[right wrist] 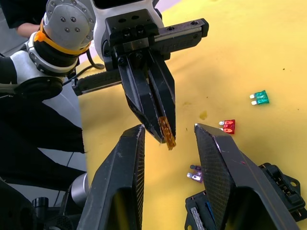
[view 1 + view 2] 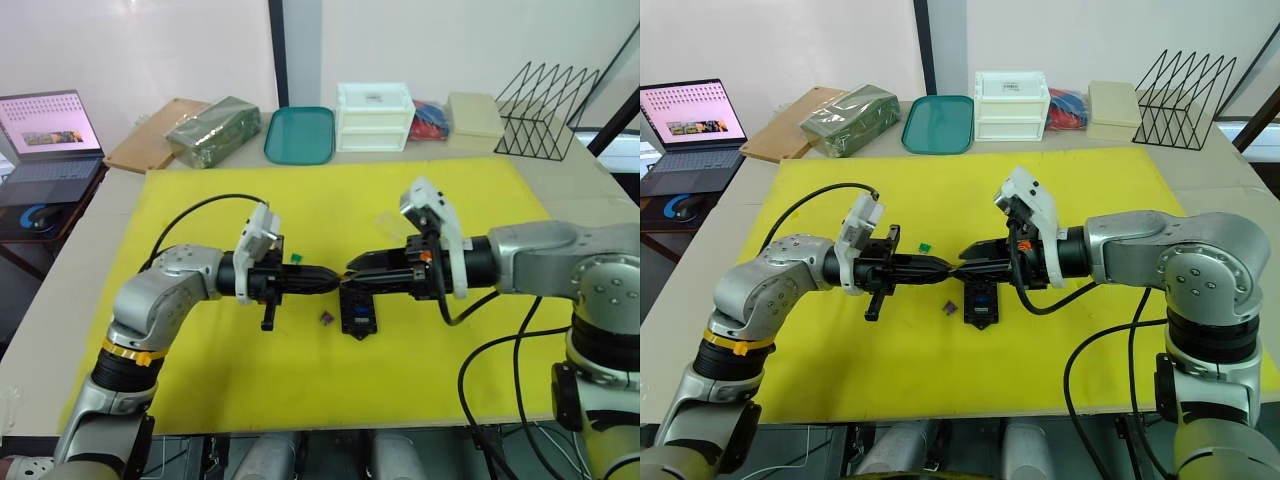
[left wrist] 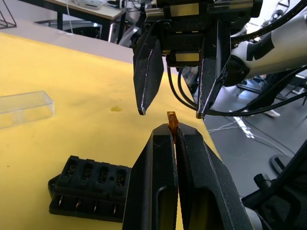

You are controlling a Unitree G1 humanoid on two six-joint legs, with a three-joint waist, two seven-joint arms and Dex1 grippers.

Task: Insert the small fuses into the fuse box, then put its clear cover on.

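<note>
Over a yellow mat on the table, the left hand pinches an amber translucent blade fuse toward the right hand, partly open. The black slotted fuse box looks mostly unfilled; red, teal and purple fuses lie loose, the clear plastic cover off.

No text, label, brand, number or sign can be read. The laptop at the left edge of the counter shows a lit screen with rows of small marks, too small to make out. The white drawer unit at the back has a small label on top, also too small to read.
</note>
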